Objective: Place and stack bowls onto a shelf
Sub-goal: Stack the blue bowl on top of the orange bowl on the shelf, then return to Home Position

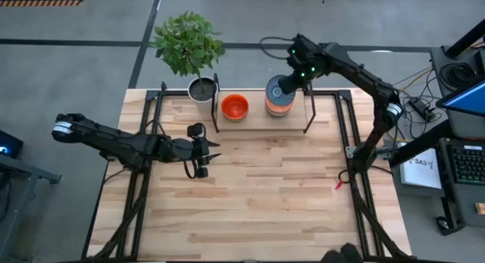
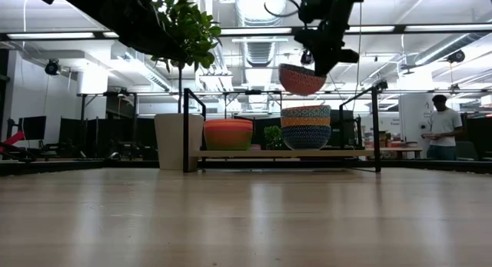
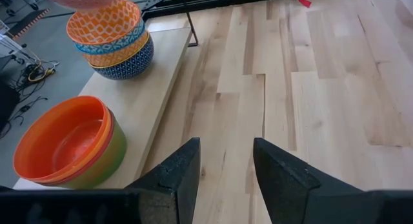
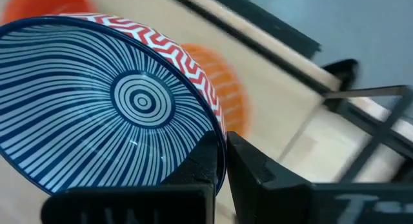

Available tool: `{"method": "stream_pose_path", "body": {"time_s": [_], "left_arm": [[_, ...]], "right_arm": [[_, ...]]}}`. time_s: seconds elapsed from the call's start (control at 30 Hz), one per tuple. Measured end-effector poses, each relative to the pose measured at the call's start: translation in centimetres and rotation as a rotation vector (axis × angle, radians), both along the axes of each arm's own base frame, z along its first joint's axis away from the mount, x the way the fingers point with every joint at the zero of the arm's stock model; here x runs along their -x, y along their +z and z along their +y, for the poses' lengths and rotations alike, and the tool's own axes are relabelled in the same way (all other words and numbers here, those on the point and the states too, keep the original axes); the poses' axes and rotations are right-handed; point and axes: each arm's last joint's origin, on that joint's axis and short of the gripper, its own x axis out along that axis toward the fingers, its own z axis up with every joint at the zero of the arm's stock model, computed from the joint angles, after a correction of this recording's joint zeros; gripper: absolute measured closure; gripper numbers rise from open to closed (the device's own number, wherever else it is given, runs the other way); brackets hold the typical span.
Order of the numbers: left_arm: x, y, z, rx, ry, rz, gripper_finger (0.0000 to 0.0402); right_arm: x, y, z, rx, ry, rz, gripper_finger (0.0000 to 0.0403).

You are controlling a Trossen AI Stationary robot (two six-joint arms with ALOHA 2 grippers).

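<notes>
Here the left hand (image 1: 206, 158) waits spread and empty over the tabletop (image 1: 265, 195), near 9 o'clock. Farther, at 12 o'clock, the right hand (image 1: 277, 89) pinches the rim of a striped bowl (image 2: 301, 78), held directly above the bowl stack (image 2: 305, 127) on the shelf (image 2: 277, 153). I judge the coming move goes straight down.
</notes>
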Motion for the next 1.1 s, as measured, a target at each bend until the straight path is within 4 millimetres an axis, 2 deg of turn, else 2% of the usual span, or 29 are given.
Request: {"method": "stream_pose_path", "body": {"time_s": [0.13,0.6,0.77,0.93,1.1], "left_arm": [[0.0,0.0,0.0,0.000,0.000,0.000,0.0274],[0.0,0.0,0.0,0.000,0.000,0.001,0.0274],[0.0,0.0,0.0,0.000,-0.001,0.003,0.0274],[0.1,-0.1,0.0,-0.001,-0.001,0.007,0.0274],[0.7,-0.6,-0.2,0.016,0.002,0.069,0.0274]], "right_arm": [[0.6,-0.6,-1.7,-0.031,-0.021,0.051,0.0390],[-1.4,-3.1,-3.7,-0.087,0.032,0.141,0.0389],[-1.5,-3.5,-3.8,-0.095,0.034,0.158,0.0365],[-1.3,-3.1,-3.7,-0.078,0.043,0.157,0.0334],[-0.4,-0.4,-2.2,0.039,0.107,0.078,0.0331]]}}
